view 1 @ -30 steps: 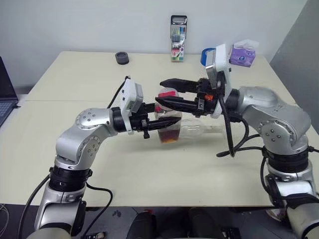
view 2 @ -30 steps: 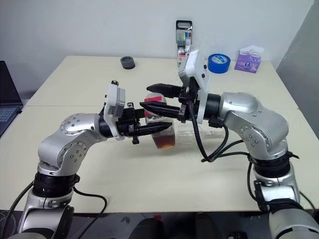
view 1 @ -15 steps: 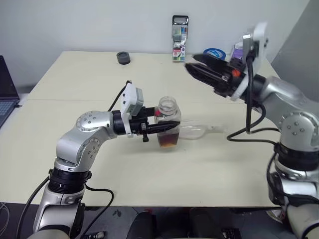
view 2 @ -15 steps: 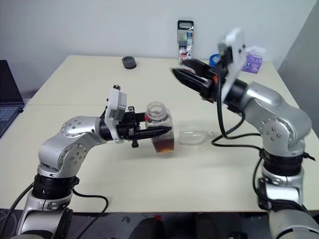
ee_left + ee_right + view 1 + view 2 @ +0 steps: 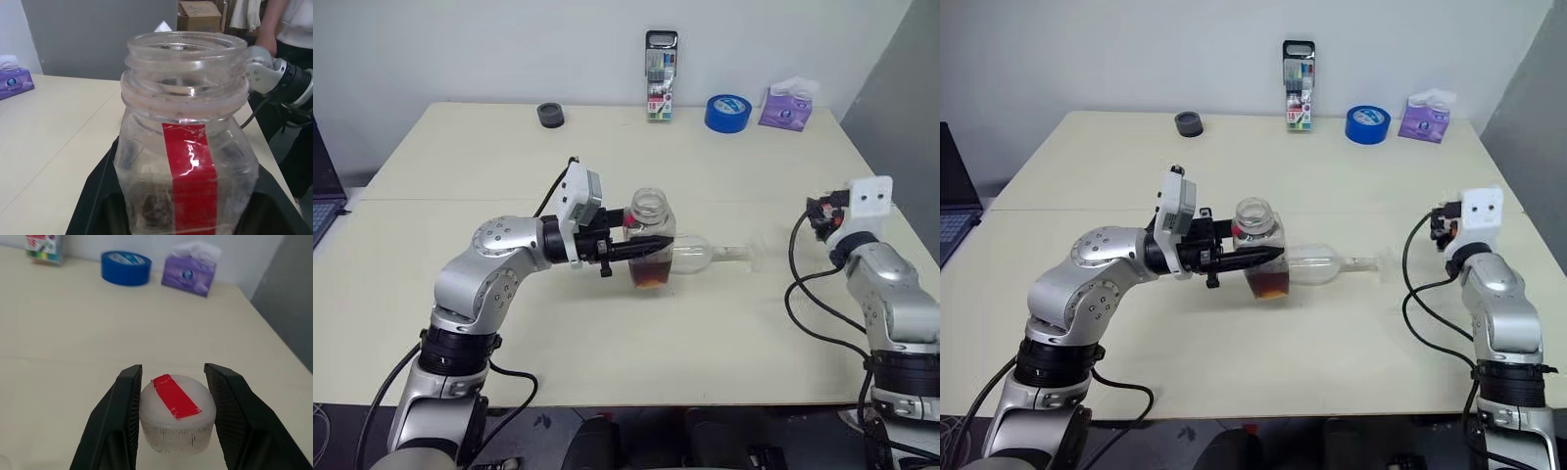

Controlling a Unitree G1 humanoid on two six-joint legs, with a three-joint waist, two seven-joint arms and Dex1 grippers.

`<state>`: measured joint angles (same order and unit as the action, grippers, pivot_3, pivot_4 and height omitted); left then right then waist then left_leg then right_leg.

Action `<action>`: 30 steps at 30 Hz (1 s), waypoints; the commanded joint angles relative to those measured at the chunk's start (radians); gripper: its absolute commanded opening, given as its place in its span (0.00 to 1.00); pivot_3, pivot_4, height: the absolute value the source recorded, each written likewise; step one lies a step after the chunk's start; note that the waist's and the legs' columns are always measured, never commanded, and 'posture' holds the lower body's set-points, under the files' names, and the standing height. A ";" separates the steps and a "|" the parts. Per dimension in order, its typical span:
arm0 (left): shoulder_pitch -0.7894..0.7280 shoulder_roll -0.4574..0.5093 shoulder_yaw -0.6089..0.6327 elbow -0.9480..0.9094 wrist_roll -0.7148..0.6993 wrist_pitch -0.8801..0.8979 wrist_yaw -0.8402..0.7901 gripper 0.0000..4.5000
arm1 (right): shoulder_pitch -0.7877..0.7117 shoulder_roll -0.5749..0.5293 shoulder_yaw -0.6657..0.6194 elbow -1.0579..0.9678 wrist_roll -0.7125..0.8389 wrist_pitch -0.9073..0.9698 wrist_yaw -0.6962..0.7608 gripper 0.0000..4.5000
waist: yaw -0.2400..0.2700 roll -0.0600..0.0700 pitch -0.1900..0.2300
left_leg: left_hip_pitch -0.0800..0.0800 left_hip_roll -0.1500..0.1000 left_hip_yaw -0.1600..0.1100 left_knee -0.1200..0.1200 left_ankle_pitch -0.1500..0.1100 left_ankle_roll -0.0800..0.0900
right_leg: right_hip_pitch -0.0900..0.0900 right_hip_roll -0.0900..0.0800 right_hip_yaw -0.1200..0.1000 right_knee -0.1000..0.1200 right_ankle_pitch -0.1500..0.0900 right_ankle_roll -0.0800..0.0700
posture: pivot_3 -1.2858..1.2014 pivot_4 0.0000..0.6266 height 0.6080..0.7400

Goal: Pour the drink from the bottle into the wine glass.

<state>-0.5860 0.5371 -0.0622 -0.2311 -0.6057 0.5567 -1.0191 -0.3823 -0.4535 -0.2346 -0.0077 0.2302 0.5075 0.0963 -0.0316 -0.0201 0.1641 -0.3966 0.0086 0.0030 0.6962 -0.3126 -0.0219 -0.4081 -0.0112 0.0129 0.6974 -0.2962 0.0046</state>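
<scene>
Mid-bench, the bottle (image 5: 649, 245) and the wine glass (image 5: 700, 256) lying just beside it block the centre; tape (image 5: 727, 112), tissues (image 5: 787, 104), marker case (image 5: 660, 62) line the far edge; near bench (image 5: 636, 352) lies bare.

Bottle (image 5: 651, 242) mid-table (image 5: 460, 157), wine glass (image 5: 697, 255) on its side just right.

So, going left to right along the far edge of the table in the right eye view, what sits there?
Black round object → marker case → blue tape roll → purple tissue pack.
</scene>
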 commanded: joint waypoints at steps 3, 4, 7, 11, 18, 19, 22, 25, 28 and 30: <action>-0.028 -0.012 0.003 -0.017 -0.002 -0.026 -0.010 0.40 | 0.037 0.071 -0.020 0.098 -0.038 -0.073 -0.048 0.39 | 0.001 0.000 0.000 | 0.000 0.000 0.000 0.000 0.000 0.000 | 0.000 0.000 0.001 0.000 0.000 0.000 | 0.52 0.24 1.00; -0.028 -0.012 0.003 -0.018 -0.003 -0.025 -0.009 0.40 | 0.044 0.080 -0.019 0.119 -0.046 -0.084 -0.053 0.39 | 0.002 0.000 0.000 | 0.000 0.000 0.000 0.000 0.000 0.000 | 0.000 0.000 0.001 0.000 0.000 0.000 | 0.52 0.24 1.00; -0.024 -0.006 0.007 -0.026 -0.007 -0.018 -0.007 0.40 | 0.065 0.102 -0.025 0.157 -0.059 -0.105 -0.077 0.39 | 0.002 0.000 0.000 | 0.000 0.000 0.000 0.000 0.000 0.000 | 0.000 0.000 0.001 0.000 0.000 0.000 | 0.52 0.24 1.00; -0.020 0.002 0.012 -0.029 -0.009 -0.015 -0.007 0.40 | 0.070 0.100 -0.020 0.170 -0.080 -0.113 -0.085 0.47 | 0.002 0.000 0.000 | 0.000 0.000 0.000 0.000 0.000 0.000 | 0.000 0.000 0.000 0.000 0.000 0.000 | 0.52 0.24 1.00; -0.018 0.003 0.012 -0.029 -0.010 -0.017 -0.003 0.40 | 0.050 0.105 -0.018 0.166 -0.075 -0.104 -0.077 0.98 | 0.000 0.000 0.000 | 0.001 0.000 0.000 0.000 0.000 0.000 | 0.001 0.000 0.001 0.000 0.000 0.000 | 0.52 0.24 1.00; -0.018 0.003 0.012 -0.027 -0.009 -0.018 -0.003 0.40 | 0.046 0.106 -0.019 0.161 -0.076 -0.100 -0.079 1.00 | -0.001 0.000 0.000 | 0.001 0.000 0.000 0.000 0.000 0.000 | 0.001 0.001 0.001 0.000 0.000 0.000 | 0.52 0.24 1.00; -0.017 0.003 0.013 -0.026 -0.008 -0.020 -0.002 0.40 | 0.038 0.108 -0.024 0.124 -0.078 -0.079 -0.089 1.00 | -0.002 0.000 0.000 | 0.001 0.001 0.000 0.000 0.000 0.000 | 0.001 0.001 0.002 0.000 0.000 0.000 | 0.52 0.24 1.00; -0.015 0.002 0.017 -0.029 -0.007 -0.020 0.006 0.40 | 0.023 0.099 -0.023 0.019 -0.070 -0.054 -0.082 1.00 | -0.001 0.001 0.000 | 0.001 0.001 0.000 0.000 0.000 0.000 | 0.001 0.001 0.002 0.000 0.000 0.000 | 0.52 0.24 1.00; -0.020 0.000 0.035 -0.032 -0.014 -0.010 0.031 0.40 | -0.042 0.083 -0.038 -0.115 -0.041 -0.014 -0.073 1.00 | -0.002 0.001 0.000 | 0.001 0.001 0.000 0.000 0.000 0.000 | 0.001 0.001 0.002 0.001 0.000 0.000 | 0.52 0.24 1.00; -0.037 -0.006 0.058 -0.033 -0.036 0.010 0.059 0.40 | -0.127 0.073 -0.065 -0.166 0.008 0.035 -0.064 1.00 | -0.002 0.002 0.001 | 0.001 0.001 0.001 0.000 0.000 0.000 | 0.000 0.001 0.002 0.001 0.000 0.000 | 0.52 0.24 1.00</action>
<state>-0.5913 0.5322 -0.0601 -0.2268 -0.6158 0.5661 -0.9835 -0.4469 -0.3568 -0.2615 -0.0843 0.1968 0.5209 0.0220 -0.0340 -0.0183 0.1648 -0.3955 0.0093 0.0034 0.6965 -0.3128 -0.0217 -0.4079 -0.0097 0.0149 0.6988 -0.2961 0.0046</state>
